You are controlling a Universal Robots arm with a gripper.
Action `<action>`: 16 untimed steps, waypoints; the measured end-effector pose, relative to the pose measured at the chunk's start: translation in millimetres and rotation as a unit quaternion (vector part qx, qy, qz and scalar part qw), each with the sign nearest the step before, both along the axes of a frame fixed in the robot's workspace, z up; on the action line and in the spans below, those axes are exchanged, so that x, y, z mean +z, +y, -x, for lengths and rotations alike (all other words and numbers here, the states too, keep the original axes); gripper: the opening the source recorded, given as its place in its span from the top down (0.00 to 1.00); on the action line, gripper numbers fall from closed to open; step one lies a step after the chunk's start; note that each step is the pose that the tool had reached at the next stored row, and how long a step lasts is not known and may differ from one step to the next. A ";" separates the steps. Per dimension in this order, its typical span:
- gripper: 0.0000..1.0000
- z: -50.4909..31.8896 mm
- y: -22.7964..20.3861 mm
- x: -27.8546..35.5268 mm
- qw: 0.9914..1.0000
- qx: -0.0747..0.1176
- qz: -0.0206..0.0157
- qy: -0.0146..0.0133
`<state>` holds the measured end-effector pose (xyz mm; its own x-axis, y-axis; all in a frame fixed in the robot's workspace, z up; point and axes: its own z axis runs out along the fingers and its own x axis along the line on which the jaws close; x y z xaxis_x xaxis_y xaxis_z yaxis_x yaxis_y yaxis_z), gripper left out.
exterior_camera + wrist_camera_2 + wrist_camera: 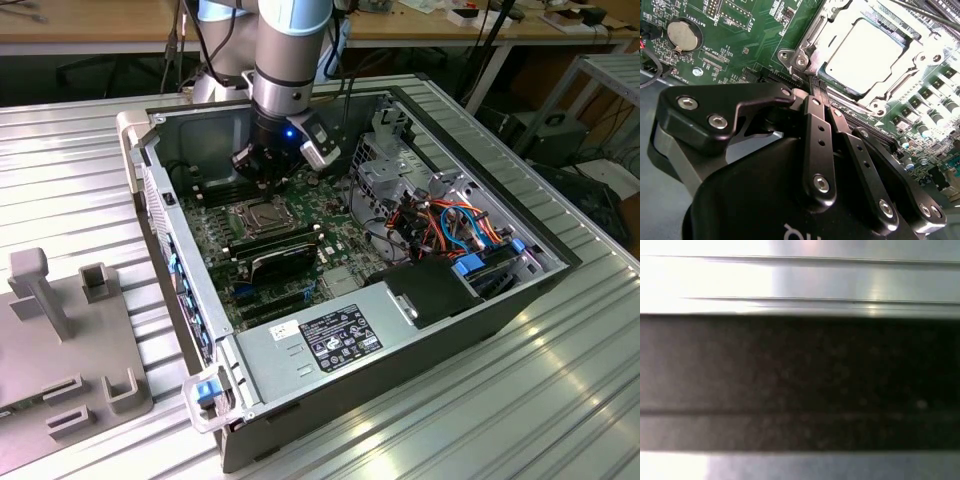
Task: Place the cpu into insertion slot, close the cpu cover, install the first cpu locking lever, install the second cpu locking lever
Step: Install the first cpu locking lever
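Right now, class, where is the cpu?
The cpu sits in the insertion slot on the green board, framed by the cpu cover, just beyond the end effector.

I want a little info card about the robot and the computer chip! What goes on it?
place: open computer case on a ribbed metal table
cpu: lying in the insertion slot on the green board
cpu cover: down around the chip
gripper: fingers together, tips beside the cover's edge
arm: reaching down into the case
also inside: coin battery, orange and blue cables
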<state>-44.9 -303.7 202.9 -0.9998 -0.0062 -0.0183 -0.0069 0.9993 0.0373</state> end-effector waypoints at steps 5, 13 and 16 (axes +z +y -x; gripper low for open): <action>0.89 -0.8 0.1 -2.2 1.000 0.000 0.000 0.000; 0.89 -1.4 0.8 -2.6 1.000 0.000 -0.003 0.000; 0.89 -1.4 0.9 -1.3 1.000 0.000 -0.003 0.000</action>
